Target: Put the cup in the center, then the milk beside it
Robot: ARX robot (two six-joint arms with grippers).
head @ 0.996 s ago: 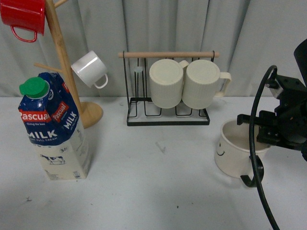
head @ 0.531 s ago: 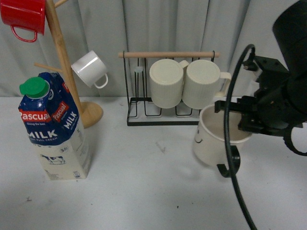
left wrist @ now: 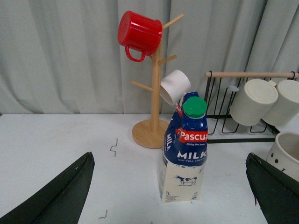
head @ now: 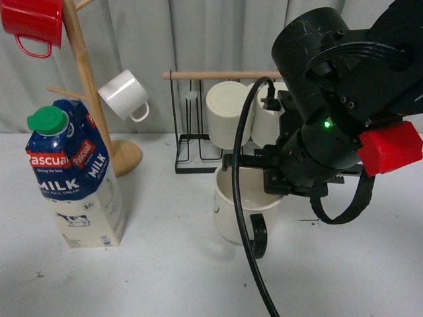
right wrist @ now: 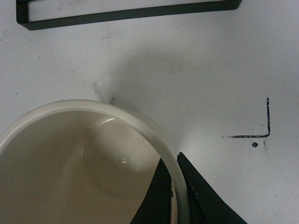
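The cup (head: pixel 228 212), a wide cream mug with a black loop handle (head: pixel 259 236), is at the middle of the table in front of the wire rack. My right gripper (head: pixel 263 179) is shut on its rim. In the right wrist view the two black fingers (right wrist: pixel 174 161) pinch the cup's wall (right wrist: pixel 84 163), one inside and one outside. I cannot tell whether the cup touches the table. The milk (head: pixel 73 178) stands upright at the left. In the left wrist view my left gripper (left wrist: pixel 169 157) is open and wide apart, facing the milk (left wrist: pixel 184 149) from a distance, with the cup (left wrist: pixel 286 151) at the edge.
A wooden mug tree (head: pixel 82 79) at the back left carries a red mug (head: pixel 33 23) and a small white mug (head: pixel 122 94). The black wire rack (head: pixel 198 158) behind the cup holds two ribbed cream mugs (head: pixel 228 122). A black cable (head: pixel 244 218) hangs in front of the cup.
My right gripper has carried the cup leftward from the table's right side to the middle, in front of the rack. The milk has stayed in place.
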